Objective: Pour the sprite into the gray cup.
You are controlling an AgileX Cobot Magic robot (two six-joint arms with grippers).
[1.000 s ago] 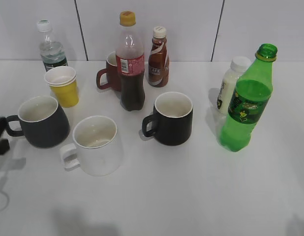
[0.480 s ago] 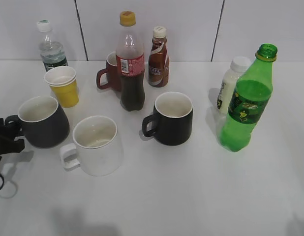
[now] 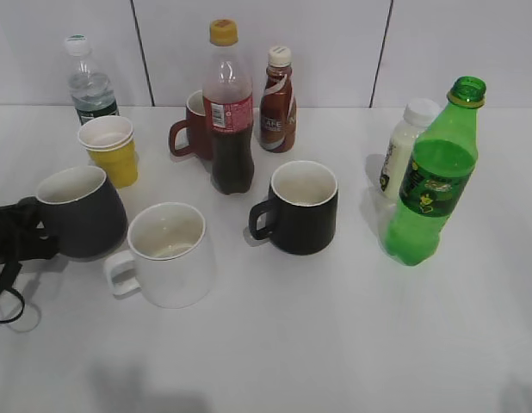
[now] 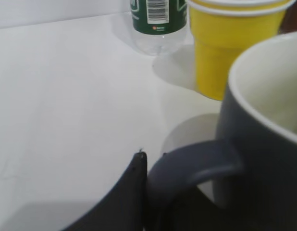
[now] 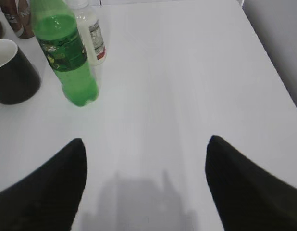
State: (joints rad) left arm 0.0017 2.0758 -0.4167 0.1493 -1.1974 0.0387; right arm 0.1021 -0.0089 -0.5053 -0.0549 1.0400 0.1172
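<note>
Now the left gripper (image 3: 25, 228) sits at the handle of the rounded dark gray matte mug with a cream-white inside (image 3: 81, 212), low on the white table (image 3: 335, 344). From the left wrist view, one dark finger (image 4: 131, 192) touches the outside of the loop handle (image 4: 196, 166); the jaws are clamped on it. Just past the jaws, beyond the mug, stands a stack of yellow paper cups (image 4: 235, 43), and farther on a clear water bottle with a green label (image 4: 155, 21).

The right gripper (image 5: 143, 159) hovers above bare table with its two dark fingers spread wide apart, holding nothing. Ahead of those jaws and off to their left stands the tall translucent green plastic bottle (image 5: 64, 53), upright and capped, just beside a small white bottle (image 5: 93, 33) and near a glossy black mug (image 5: 11, 72).
</note>
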